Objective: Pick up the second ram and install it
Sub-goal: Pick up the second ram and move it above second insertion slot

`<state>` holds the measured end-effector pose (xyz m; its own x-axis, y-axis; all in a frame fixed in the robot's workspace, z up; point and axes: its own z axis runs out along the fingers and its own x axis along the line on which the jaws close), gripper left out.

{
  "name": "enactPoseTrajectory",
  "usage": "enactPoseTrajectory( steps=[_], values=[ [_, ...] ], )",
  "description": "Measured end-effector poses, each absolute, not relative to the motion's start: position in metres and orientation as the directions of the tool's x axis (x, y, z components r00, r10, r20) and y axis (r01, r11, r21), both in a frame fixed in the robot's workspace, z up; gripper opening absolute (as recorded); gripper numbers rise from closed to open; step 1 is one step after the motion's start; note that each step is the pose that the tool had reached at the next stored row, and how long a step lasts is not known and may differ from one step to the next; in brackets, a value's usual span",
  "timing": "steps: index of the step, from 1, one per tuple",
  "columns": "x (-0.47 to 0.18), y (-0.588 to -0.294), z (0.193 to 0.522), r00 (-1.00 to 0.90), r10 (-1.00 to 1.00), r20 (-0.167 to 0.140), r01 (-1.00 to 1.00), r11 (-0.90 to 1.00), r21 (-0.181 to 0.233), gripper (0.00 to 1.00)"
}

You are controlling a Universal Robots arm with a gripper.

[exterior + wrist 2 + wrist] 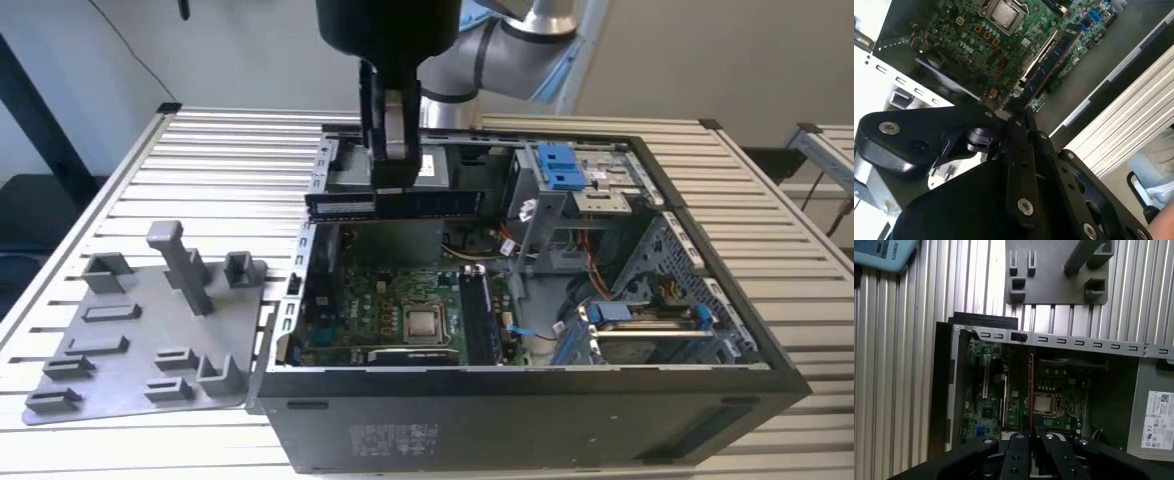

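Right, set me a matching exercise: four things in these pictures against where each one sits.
1 second ram
2 grey holder tray
3 processor
4 blue latches

A on the motherboard
B on the slatted table, beside the case
C in the gripper, above the case
D on the drive cage

Pairs: 1-C, 2-B, 3-A, 4-D

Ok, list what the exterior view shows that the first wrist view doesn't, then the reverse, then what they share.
Exterior view: the second ram seen along its full length, held level in the tool above the open computer case, and the blue plastic clips at the drive bay.
First wrist view: a pale blue device lying on the slatted table.
Both: the tool, the case, the grey holder tray, and the processor on the motherboard.
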<state>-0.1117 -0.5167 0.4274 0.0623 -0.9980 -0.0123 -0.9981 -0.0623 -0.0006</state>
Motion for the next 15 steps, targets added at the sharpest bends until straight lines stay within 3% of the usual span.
enactPoseTrajectory(
  steps=[15],
  values=[
    [-0.045,-0.517,0.427,0.062,-0.998,-0.012,-0.998,-0.062,-0.001,0.14]
  ],
)
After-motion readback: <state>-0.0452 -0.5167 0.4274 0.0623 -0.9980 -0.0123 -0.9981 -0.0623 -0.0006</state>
